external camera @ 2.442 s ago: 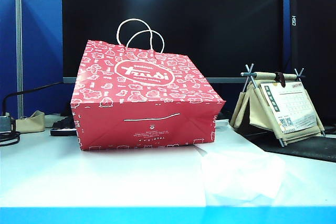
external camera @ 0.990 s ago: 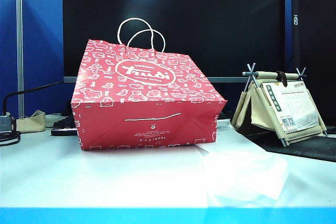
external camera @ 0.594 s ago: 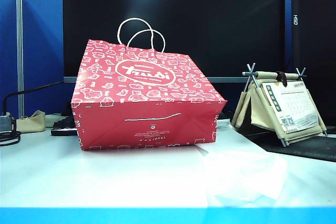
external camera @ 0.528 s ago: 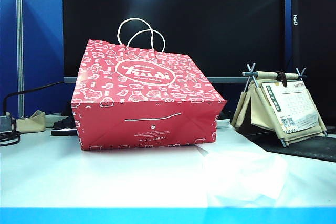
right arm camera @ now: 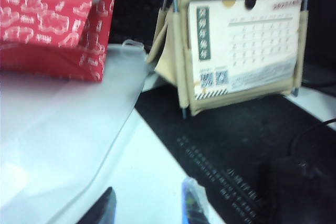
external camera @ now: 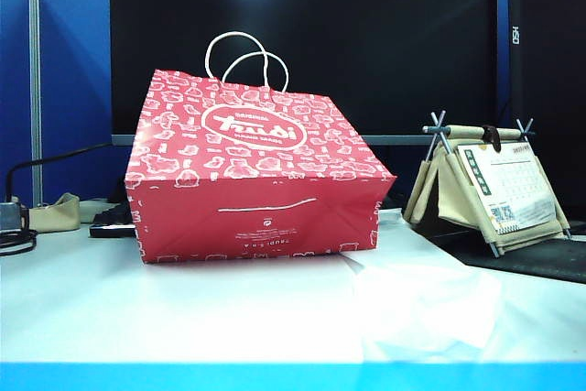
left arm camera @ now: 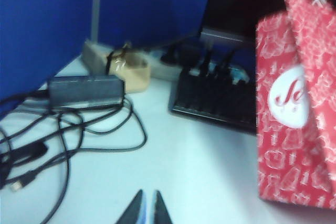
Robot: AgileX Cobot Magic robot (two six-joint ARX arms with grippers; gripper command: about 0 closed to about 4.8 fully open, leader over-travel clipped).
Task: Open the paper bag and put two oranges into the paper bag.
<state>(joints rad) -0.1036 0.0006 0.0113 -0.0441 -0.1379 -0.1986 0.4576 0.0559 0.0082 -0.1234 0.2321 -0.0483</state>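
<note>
- Paper bag (external camera: 247, 180): red with white animal outlines and a round white logo, it lies tilted back on the white table (external camera: 165, 309), its folded base turned toward the exterior camera. Its 2 white cord handles (external camera: 245, 59) stand up behind the upper edge.
- Oranges: none of the 3 views shows them.
- Plastic sheet (external camera: 421, 295): thin and translucent white, it lies on the table at the bag's right lower corner, touching it, and spreads toward the front edge.
- Desk calendar (external camera: 490, 185): on a beige fabric stand with crossed metal rods, it sits to the right of the bag on a black mat (external camera: 540, 258), apart from the bag.
- Left gripper (left arm camera: 148, 208): out of the exterior view. In the left wrist view its 2 fingertips meet with only a hairline gap, holding nothing, well above bare table. The bag (left arm camera: 294, 114) stands near it to one side; a tangle of black cables (left arm camera: 68, 135) and a grey power adapter (left arm camera: 86, 90) lie on the other.
- Right gripper (right arm camera: 149, 208): out of the exterior view. In the right wrist view its 2 fingers (right arm camera: 102, 208) stand partly apart with nothing between them, before a strip of bare white table between the plastic sheet (right arm camera: 63, 135) and the black mat (right arm camera: 231, 150). The calendar (right arm camera: 244, 45) and the bag's corner (right arm camera: 58, 24) lie beyond it.
</note>
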